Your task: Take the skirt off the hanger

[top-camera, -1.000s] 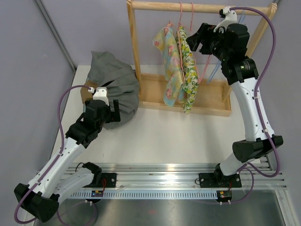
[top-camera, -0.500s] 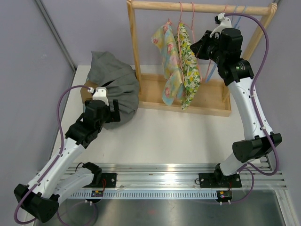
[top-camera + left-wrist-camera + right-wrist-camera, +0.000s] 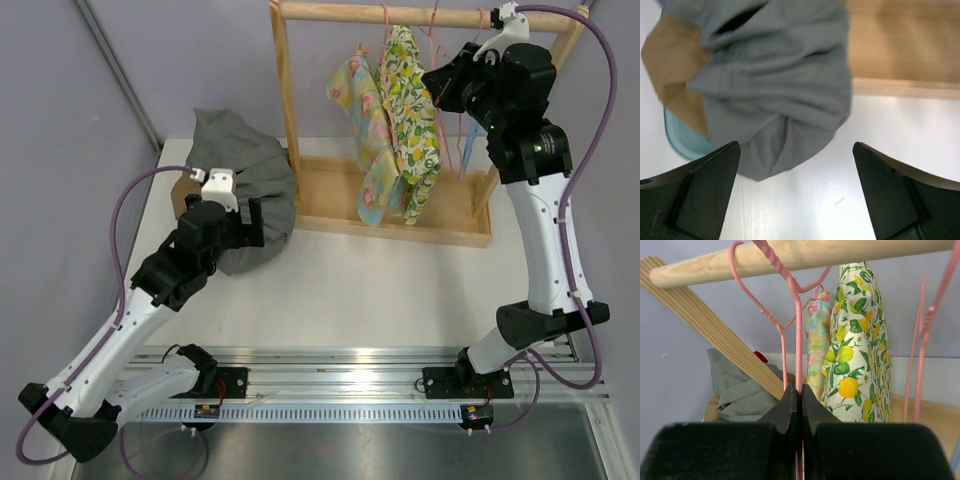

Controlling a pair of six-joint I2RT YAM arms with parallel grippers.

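Lemon-print skirt (image 3: 857, 340) hangs just beyond right jaws clamping the pink hanger (image 3: 798, 340).

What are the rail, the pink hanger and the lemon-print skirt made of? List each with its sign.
The rail: wood, seemingly bare and matt; grain shows.
The pink hanger: thin wire, likely coated metal; its neck is twisted.
The lemon-print skirt: light cloth, perhaps cotton; it hangs in soft folds.

Smooth pale wood rack (image 3: 330, 14), thin glossy pink wire hanger (image 3: 798, 315) on it, lemon-print woven skirt (image 3: 415, 110), matt grey cloth (image 3: 235, 165) beside rack, matt white table (image 3: 380, 290)
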